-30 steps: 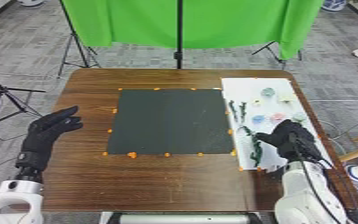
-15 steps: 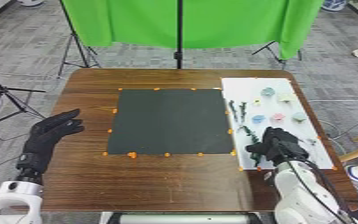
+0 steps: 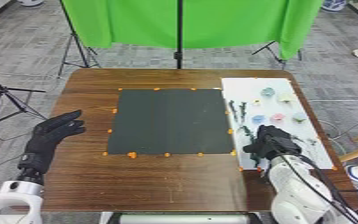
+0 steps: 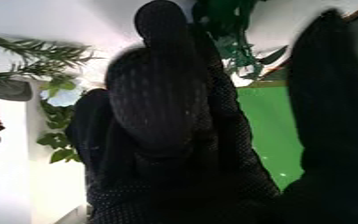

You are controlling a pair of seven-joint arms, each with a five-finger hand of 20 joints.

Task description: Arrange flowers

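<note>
In the head view, my right hand (image 3: 271, 142) is over the near part of the white board (image 3: 246, 85), covering part of a dark green stem (image 3: 247, 132). Two more green stems (image 3: 233, 108) lie farther back on the board. Beyond the hand are a blue flower (image 3: 258, 119), a pink flower (image 3: 278, 117) and several others. My left hand (image 3: 55, 131) is held open over the table's left side. In the right wrist view, the right hand (image 4: 162, 115) has its fingers extended and thumb apart, with dark green leaves (image 4: 229, 30) behind the gap and more green leaves beyond.
A dark square mat (image 3: 171, 121) with orange markers round its border lies in the middle of the brown table (image 3: 158, 182), left of the white board. A thin grey-green sprig (image 3: 312, 142) lies right of my right hand. A green cloth (image 3: 140, 25) hangs behind the table.
My right hand has moved left across the near part of the board, over the dark green stem, uncovering the sprig on its right. The left hand has stayed in place.
</note>
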